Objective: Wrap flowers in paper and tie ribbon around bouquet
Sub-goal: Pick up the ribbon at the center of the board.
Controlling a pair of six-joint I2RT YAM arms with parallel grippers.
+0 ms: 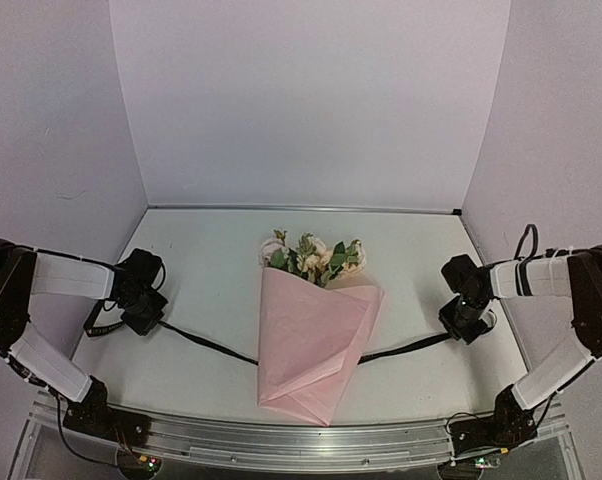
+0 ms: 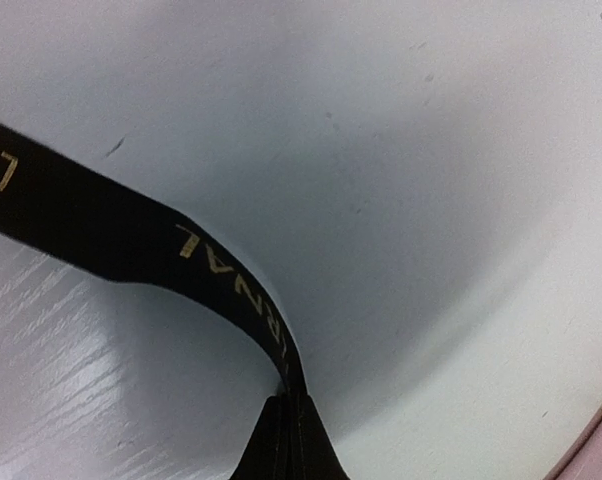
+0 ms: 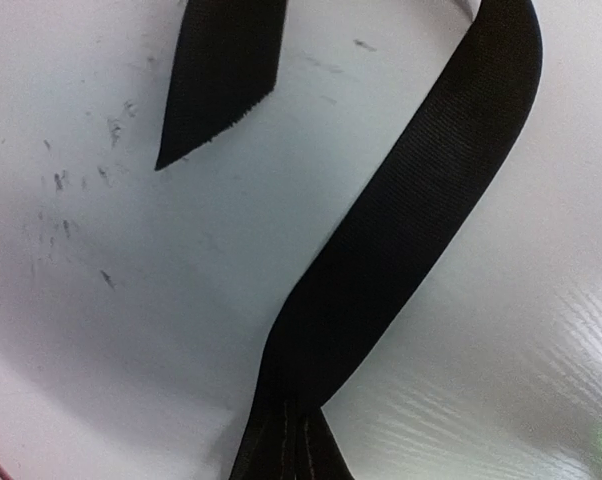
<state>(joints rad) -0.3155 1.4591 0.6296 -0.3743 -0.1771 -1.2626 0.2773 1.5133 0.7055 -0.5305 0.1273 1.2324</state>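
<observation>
Wrapping is complete. The bouquet (image 1: pixel 316 340) lies mid-table (image 1: pixel 201 250), with the flowers (image 1: pixel 314 257) toward the far edge and the cone tip toward the near edge. The ribbon (image 1: pixel 206 343) runs beneath it from side to side. The left gripper (image 1: pixel 141 318) and right gripper (image 1: pixel 466 322) are each fully closed on a ribbon end near the side edges. Step in hand: tying. The next move likely calls for lifting both ends over the paper (image 1: pixel 306 375) and crossing them.
</observation>
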